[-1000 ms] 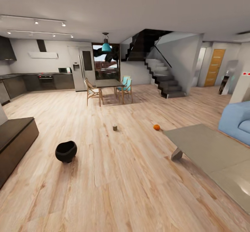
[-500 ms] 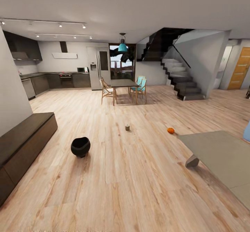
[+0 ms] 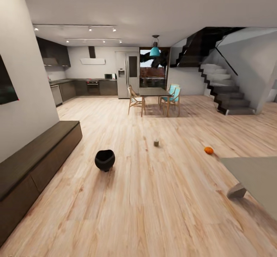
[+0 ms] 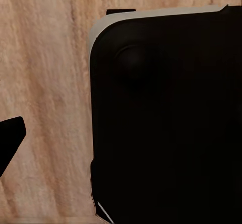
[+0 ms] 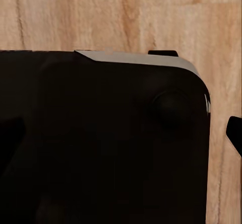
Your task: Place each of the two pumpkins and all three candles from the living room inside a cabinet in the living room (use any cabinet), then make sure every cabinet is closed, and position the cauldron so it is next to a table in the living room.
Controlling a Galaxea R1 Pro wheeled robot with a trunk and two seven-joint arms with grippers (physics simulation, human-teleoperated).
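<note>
Head view, cauldron (image 3: 105, 160), pumpkin (image 3: 208, 150) on floor (no writing), hands' state unclear.

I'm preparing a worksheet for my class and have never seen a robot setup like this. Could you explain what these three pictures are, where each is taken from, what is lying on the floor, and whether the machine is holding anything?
These are simulator renders from a wheeled robot with two arms. The large picture comes from its head camera, looking across an open living room and kitchen. On the pale wooden floor sit a round black cauldron, a small grey cylindrical candle and a small bright-orange pumpkin. Along the wall on the robot's left runs a long, low dark-brown cabinet; on its right is a corner of a low glossy grey table. Further back stand a dining table with chairs and a staircase.

The two smaller pictures come from cameras on each wrist. Both look down at the floor past a dark body panel. They do not show whether the grippers are open or holding anything.
</note>
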